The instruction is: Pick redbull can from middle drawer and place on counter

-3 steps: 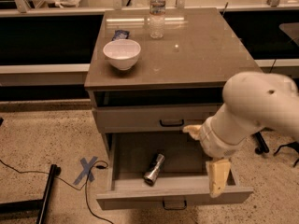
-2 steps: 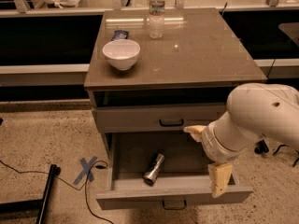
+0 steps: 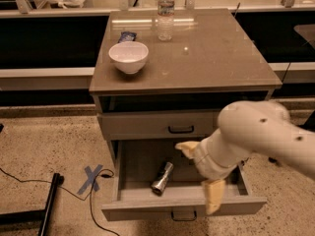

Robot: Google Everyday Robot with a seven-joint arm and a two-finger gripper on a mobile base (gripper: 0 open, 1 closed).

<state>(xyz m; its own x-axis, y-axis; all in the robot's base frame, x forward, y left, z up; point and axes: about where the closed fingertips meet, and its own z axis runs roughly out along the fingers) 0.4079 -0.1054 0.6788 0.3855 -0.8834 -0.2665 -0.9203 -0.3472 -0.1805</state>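
Note:
The redbull can (image 3: pixel 161 178) lies on its side in the open middle drawer (image 3: pixel 182 207), left of centre, one shiny end facing the front. My gripper (image 3: pixel 199 173) hangs over the drawer's right half, just right of the can and apart from it. Its fingers are spread open and empty: one cream fingertip (image 3: pixel 184 149) points toward the drawer's back, the other (image 3: pixel 213 196) reaches over the drawer's front edge. My bulky white arm covers the drawer's right side. The counter (image 3: pixel 206 58) is the glossy top of the cabinet.
On the counter stand a white bowl (image 3: pixel 128 56), a clear water bottle (image 3: pixel 166 13) and a small blue packet (image 3: pixel 127 36). The upper handled drawer (image 3: pixel 181 129) is shut. On the floor at left are a blue tape cross (image 3: pixel 91 177), a cable and a black stand leg (image 3: pixel 49 205).
My arm and gripper have shifted a little to the left and lower over the drawer, closer to the can. The can has not moved.

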